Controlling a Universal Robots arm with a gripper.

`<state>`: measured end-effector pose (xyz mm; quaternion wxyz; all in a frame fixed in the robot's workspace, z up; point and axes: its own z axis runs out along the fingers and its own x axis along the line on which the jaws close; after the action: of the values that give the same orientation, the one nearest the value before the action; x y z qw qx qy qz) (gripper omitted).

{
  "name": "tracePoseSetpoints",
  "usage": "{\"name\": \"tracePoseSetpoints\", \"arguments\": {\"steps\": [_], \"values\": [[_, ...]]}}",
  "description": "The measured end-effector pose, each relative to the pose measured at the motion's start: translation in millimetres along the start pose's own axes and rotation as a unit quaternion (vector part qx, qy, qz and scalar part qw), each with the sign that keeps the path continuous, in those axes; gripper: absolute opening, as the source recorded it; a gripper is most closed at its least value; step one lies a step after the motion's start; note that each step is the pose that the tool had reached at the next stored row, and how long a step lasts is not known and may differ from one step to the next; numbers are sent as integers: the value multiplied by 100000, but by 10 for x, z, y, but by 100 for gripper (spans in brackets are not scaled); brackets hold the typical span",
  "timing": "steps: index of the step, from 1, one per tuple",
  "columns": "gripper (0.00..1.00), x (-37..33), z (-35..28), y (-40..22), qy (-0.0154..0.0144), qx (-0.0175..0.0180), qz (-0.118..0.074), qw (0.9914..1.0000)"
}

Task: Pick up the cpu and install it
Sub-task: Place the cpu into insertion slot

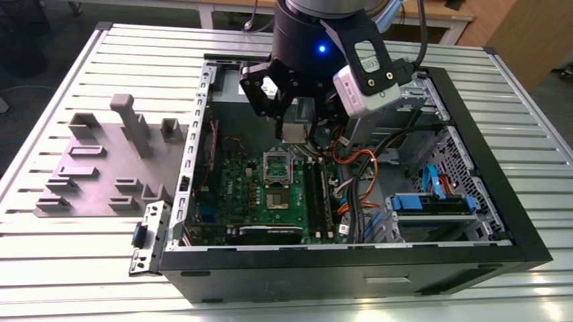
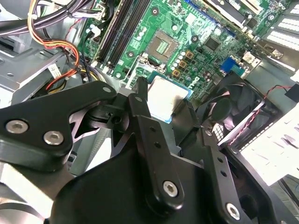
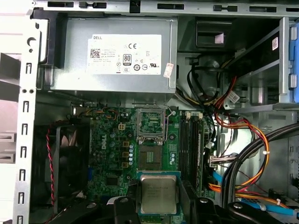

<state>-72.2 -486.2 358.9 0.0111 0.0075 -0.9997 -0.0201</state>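
Gripper (image 3: 159, 206) pinches the cpu (image 3: 159, 192) level by two edges; cpu hangs above, just beside the open socket (image 3: 150, 157), edges parallel.

Square cpu (image 3: 159, 193), dull silver top, pale rim, held level in pincer (image 3: 159, 201) above motherboard (image 3: 112, 156)

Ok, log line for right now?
claw: shut on cpu | place: over motherboard, inside computer case | socket: open, empty

In the case (image 1: 358, 275): motherboard (image 1: 268, 194). Over the case's inside: claw (image 1: 298, 131) clamped around cpu (image 3: 159, 193). On counter (image 1: 80, 268), at the exterior view's left of the case: slotted tray (image 1: 98, 174).
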Motion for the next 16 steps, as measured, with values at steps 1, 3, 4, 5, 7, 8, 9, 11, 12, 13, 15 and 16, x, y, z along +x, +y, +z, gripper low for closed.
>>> {"name": "tracePoseSetpoints", "arguments": {"steps": [1,3,4,5,7,8,9,11,12,13,15,16], "values": [[45,0,1,-1,2,3,2,100000],[45,0,4,-4,2,2,3,100000],[45,0,5,-5,4,3,2,100000],[45,0,7,-6,6,5,3,100000],[45,0,11,-7,3,0,3,100000],[45,0,14,-8,2,-4,3,100000],[45,0,15,-8,4,3,1,100000],[45,0,21,-9,3,-6,4,100000],[45,0,24,-9,3,-4,2,100000],[45,0,27,-10,3,-3,2,100000],[45,0,34,-10,4,-1,2,100000],[45,0,37,-11,3,-2,3,100000]]}}
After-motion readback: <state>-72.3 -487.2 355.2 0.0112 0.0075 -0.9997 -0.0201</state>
